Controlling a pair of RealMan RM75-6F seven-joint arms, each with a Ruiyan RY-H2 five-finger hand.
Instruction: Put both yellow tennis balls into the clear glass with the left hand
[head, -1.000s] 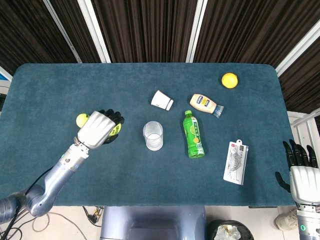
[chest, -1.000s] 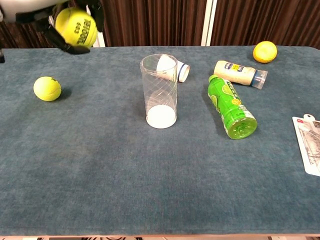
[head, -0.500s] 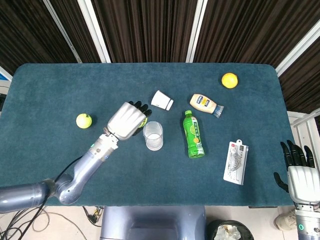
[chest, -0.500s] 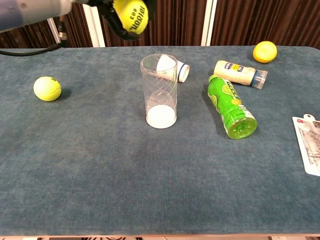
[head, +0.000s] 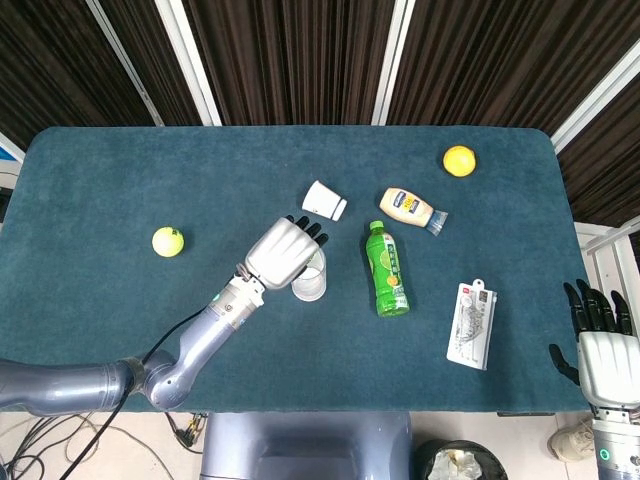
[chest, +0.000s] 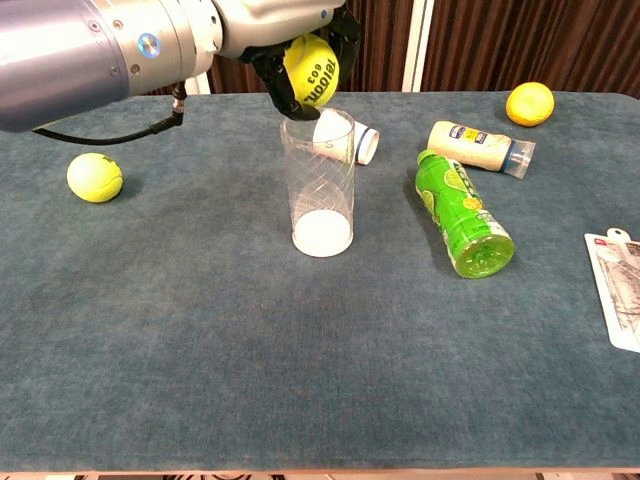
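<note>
My left hand (head: 285, 252) (chest: 300, 40) grips a yellow tennis ball (chest: 311, 71) from above, right over the mouth of the clear glass (chest: 319, 185) (head: 311, 279) standing upright mid-table. In the head view the hand hides the ball and part of the glass rim. The second yellow tennis ball (head: 167, 241) (chest: 94, 177) lies on the cloth far to the left of the glass. My right hand (head: 603, 348) hangs off the table's right front corner, fingers apart, holding nothing.
A white paper cup (head: 324, 201) lies on its side just behind the glass. A green bottle (head: 387, 269), a mayonnaise bottle (head: 411, 209), a lemon (head: 459, 160) and a flat packet (head: 471, 324) lie to the right on the blue table (head: 120, 180).
My left hand has carried the tennis ball rightward from near the other ball to directly above the glass. The right hand has barely moved.
</note>
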